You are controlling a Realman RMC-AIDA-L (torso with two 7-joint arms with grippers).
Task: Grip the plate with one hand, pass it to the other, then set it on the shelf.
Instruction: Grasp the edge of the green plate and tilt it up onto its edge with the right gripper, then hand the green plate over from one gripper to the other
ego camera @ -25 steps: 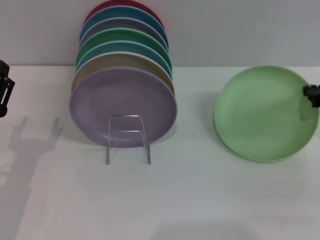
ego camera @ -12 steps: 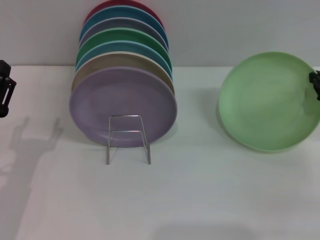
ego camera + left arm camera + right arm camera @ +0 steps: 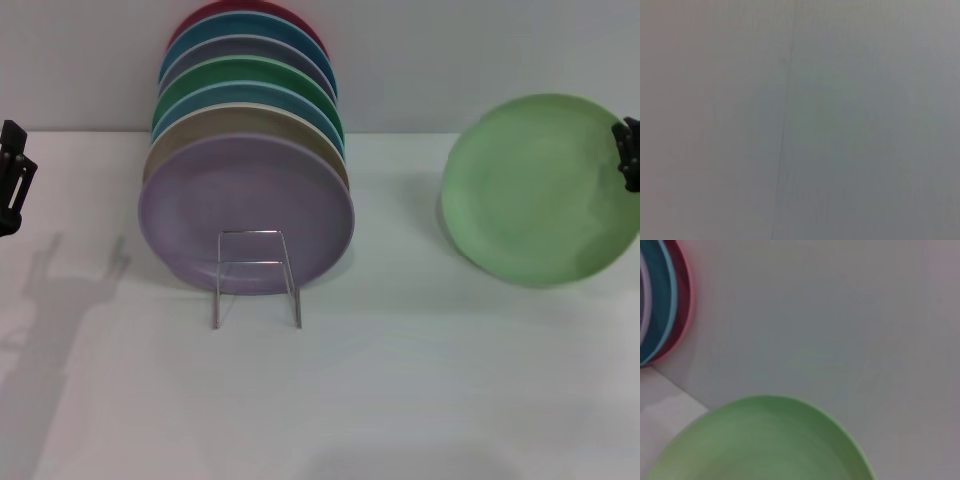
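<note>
Two pincers show at the edges of the head view. The right pincer (image 3: 628, 155), black and angular, is clenched on the far right rim of the plate (image 3: 535, 190), a round, shallow, matte mint-green disc held tilted, its face turned toward the camera and its lower edge lifted clear of the tabletop (image 3: 400, 380), with a soft shadow beneath it. In the right wrist view the plate (image 3: 765, 445) fills the lower part as a smooth green arc with a slightly raised lip. The left pincer (image 3: 12, 180), also black with jointed links, hangs at the far left above its own shadow; it is spread open. Between them stands the shelf (image 3: 256, 278), a thin chrome wire rack with a rectangular looped front, narrower than the plates it carries. A lilac plate (image 3: 246, 212) leans foremost, with beige, blue, darker green, grey-purple, teal and red plates (image 3: 250, 80) stacked upright behind it against a plain grey wall (image 3: 480, 50). The tabletop is white and matte.
</note>
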